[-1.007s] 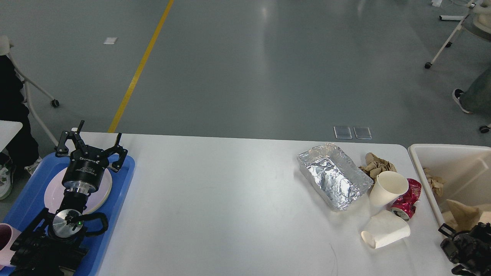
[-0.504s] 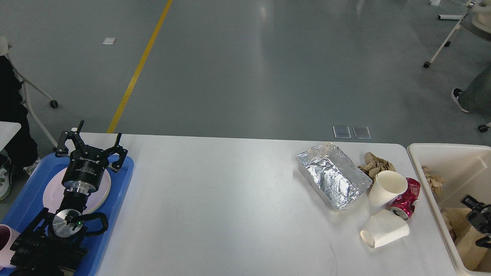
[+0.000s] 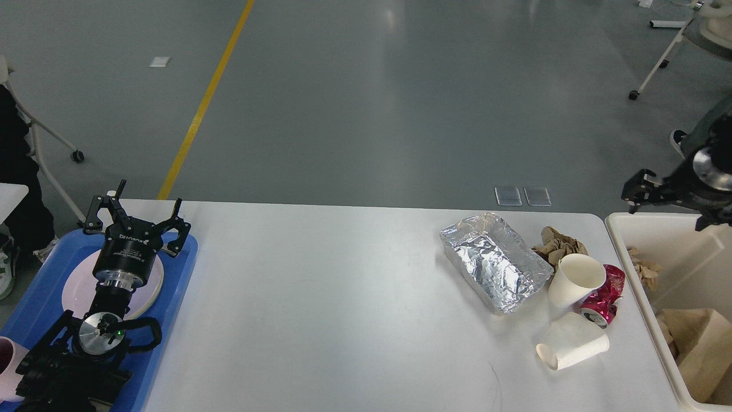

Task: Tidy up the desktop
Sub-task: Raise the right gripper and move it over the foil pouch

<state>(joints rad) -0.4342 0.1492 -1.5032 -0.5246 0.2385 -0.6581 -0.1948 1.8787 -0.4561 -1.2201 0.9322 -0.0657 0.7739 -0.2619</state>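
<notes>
The white desktop (image 3: 320, 309) fills the middle of the view. At its right end lie a crumpled foil tray (image 3: 494, 260), a wad of brown paper (image 3: 560, 243), an upright white paper cup (image 3: 575, 280), a crushed red can (image 3: 603, 297) and a paper cup on its side (image 3: 572, 349). My left gripper (image 3: 137, 214) is open and empty, above a pink plate (image 3: 77, 289) on the blue tray (image 3: 183, 269) at the left. My right gripper (image 3: 643, 191) hangs at the right edge above the far rim of the cream bin (image 3: 629, 252); its fingers are dark and unclear.
The bin beside the table's right end holds brown paper (image 3: 697, 343) and a small paper wad (image 3: 643, 269). A pink cup (image 3: 8, 366) stands at the tray's near left. Chairs on castors stand on the grey floor at the far left and far right.
My right arm has risen from low inside the bin to above its far rim. Brown paper now lies uncovered in the bin. The left arm has not moved.
</notes>
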